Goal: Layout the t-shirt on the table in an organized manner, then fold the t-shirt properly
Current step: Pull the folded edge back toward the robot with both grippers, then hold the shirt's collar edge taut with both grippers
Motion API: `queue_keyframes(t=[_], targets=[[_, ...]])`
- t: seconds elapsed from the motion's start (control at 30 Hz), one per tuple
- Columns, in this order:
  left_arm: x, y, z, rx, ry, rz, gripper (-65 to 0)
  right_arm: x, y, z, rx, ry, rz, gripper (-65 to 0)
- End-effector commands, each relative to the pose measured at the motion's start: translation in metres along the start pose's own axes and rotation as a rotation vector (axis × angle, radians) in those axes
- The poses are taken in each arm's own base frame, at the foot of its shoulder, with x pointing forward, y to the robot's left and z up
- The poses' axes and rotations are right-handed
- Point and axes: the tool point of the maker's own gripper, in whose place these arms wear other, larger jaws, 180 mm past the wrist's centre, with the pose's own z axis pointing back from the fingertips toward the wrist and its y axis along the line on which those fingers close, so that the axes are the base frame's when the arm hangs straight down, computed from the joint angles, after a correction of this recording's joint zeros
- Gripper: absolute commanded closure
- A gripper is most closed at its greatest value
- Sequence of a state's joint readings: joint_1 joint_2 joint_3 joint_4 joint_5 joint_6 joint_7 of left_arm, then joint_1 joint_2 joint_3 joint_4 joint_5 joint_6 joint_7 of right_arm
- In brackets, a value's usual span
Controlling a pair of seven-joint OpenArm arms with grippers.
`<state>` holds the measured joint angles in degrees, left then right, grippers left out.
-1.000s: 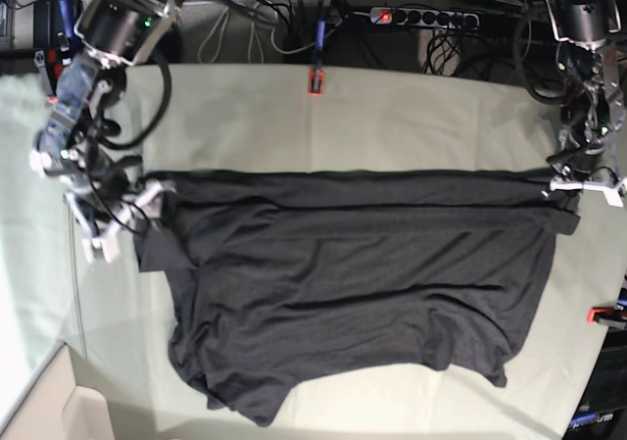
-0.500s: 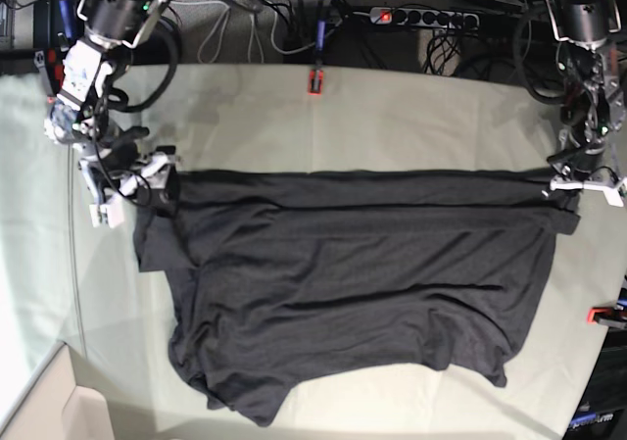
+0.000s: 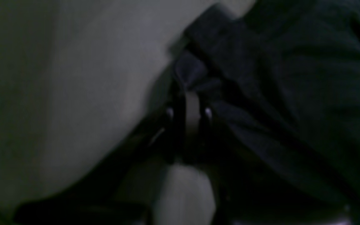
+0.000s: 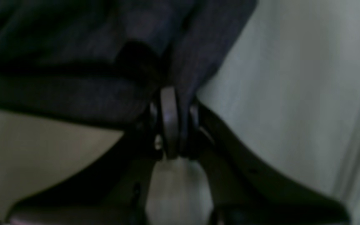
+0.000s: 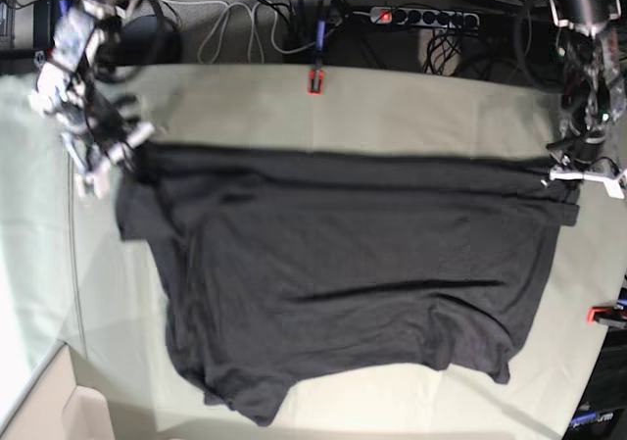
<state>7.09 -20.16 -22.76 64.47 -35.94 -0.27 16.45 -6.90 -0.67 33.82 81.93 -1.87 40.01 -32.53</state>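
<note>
The dark charcoal t-shirt [image 5: 343, 273] lies spread across the pale grey-green table [image 5: 392, 117], plain side up and creased, its lower hem bunched at the near left. My right gripper [image 5: 132, 153] is at the shirt's far-left corner. In the right wrist view this gripper [image 4: 172, 93] is shut on a fold of the t-shirt [image 4: 73, 78] just above the table [image 4: 292, 93]. My left gripper [image 5: 565, 175] is at the far-right corner. The left wrist view shows it [image 3: 189, 93] shut on the t-shirt's [image 3: 292, 78] edge over the table [image 3: 73, 78].
A red clamp [image 5: 315, 80] sits on the table's far edge and another [image 5: 602, 315] on the right edge. Behind the table run a power strip [image 5: 421, 16] and cables. A white box [image 5: 49, 411] stands at the near-left corner.
My right gripper has shut on the shirt's far-left corner and drawn it back and to the left, so the far edge lies higher and straighter. The left arm has hardly moved.
</note>
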Motion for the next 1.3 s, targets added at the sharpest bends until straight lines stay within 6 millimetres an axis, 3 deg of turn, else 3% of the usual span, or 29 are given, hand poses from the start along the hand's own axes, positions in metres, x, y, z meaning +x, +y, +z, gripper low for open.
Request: queue_keyframes(t=[0.0, 0.13, 0.27, 0.43, 0.67, 0.97, 1.17, 1.27], targets=[[0.026, -0.003, 0.006, -0.018, -0.07, -0.025, 0.0, 0.028, -0.007, 0.009, -0.019, -0.089, 0.028, 0.0], [0.029, -0.007, 0.029, -0.046, -0.098, -0.076, 0.0, 0.025, -0.019, 0.034, -0.071, -0.093, 0.095, 0.0], [0.032, 0.018, 0.051, -0.003, -0.122, -0.078, 0.0, 0.003, -0.025, 0.05, -0.092, -0.044, 0.13, 0.0], [0.012, 0.044, 0.066, 0.042, -0.076, -0.093, 0.0, -0.03, -0.03, 0.062, -0.095, 0.026, 0.143, 0.0], [-0.008, 0.058, 0.076, 0.067, -0.03, -0.105, 0.0, -0.062, -0.025, 0.072, -0.081, 0.097, 0.135, 0.0], [-0.019, 0.059, 0.077, 0.074, -0.011, -0.093, 0.0, -0.073, -0.019, 0.074, -0.072, 0.115, 0.114, -0.5], [-0.021, 0.058, 0.077, 0.073, -0.008, -0.086, 0.0, -0.076, -0.02, 0.075, -0.075, 0.121, 0.109, -19.3], [-0.022, 0.058, 0.077, 0.072, -0.006, -0.087, -0.1, -0.077, -0.03, 0.079, -0.104, 0.119, 0.092, -28.7]])
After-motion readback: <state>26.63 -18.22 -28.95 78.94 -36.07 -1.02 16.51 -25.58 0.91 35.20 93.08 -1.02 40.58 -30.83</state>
